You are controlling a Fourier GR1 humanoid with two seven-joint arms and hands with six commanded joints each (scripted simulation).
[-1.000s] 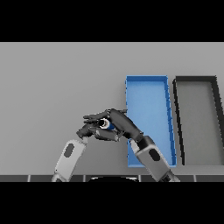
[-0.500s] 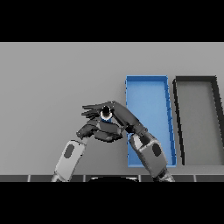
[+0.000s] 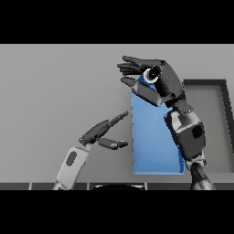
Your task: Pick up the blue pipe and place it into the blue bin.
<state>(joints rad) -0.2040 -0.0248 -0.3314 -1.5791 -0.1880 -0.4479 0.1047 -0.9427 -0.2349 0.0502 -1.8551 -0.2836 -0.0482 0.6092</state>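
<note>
Pipe (image 3: 151,74) in right hand (image 3: 161,78), fingers and thumb curled round it, open end facing camera. Held raised above far end of blue bin (image 3: 155,137), likely lined up for drop. Right forearm rises steeply from lower right, palm turned left. Left hand (image 3: 103,132) low beside bin's left wall, fingers straight, holding nothing. Dark bin (image 3: 218,123) right of blue one, untouched.

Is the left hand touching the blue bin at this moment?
Apart. The head view shows grey table between the left hand, fingers straight, and the blue bin. The right hand holds the blue pipe over the bin.
</note>
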